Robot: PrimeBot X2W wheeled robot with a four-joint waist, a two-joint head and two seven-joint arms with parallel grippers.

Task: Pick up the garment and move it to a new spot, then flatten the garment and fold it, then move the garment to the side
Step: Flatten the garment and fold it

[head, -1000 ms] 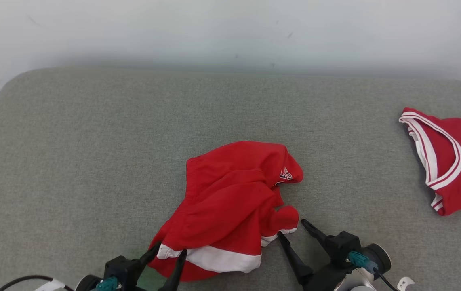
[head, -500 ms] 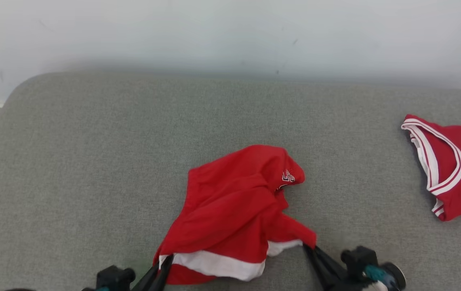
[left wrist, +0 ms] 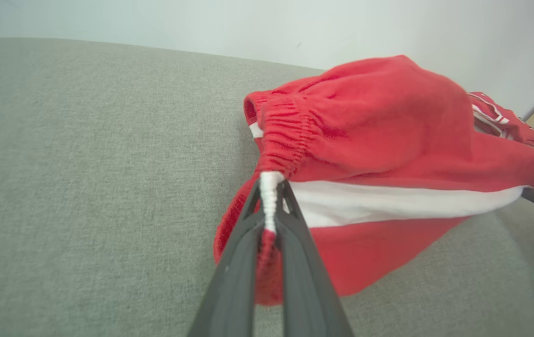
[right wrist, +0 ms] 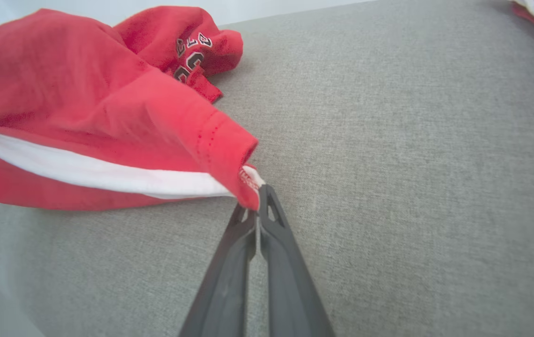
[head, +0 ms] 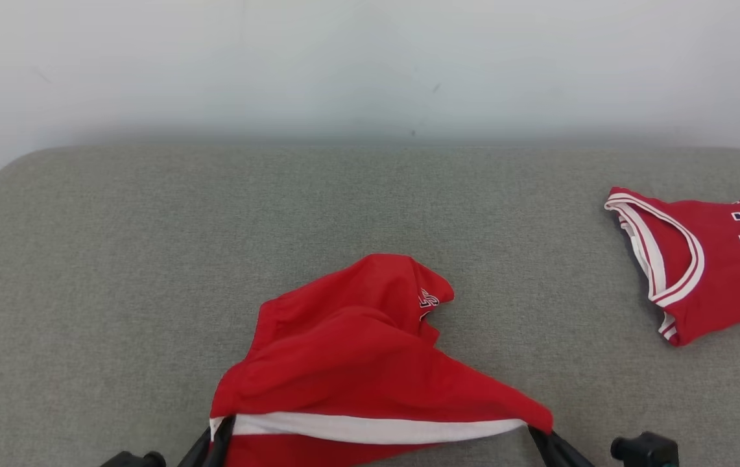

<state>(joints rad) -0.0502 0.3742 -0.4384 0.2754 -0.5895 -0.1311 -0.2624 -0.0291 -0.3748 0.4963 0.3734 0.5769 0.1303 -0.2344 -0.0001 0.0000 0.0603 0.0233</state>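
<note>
Red shorts [head: 350,350] w/ white stripe sit front-ctr on the grey cushion [head: 117,272], near edge pulled taut btwn both grippers. Left gripper [left wrist: 271,189] is pinched on the elastic waist corner, right gripper [right wrist: 253,206] on the hem corner. Red jersey [head: 713,266] lies well apart, far right.

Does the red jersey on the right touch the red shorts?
No, bare grey cushion lies between the jersey and the shorts.
</note>
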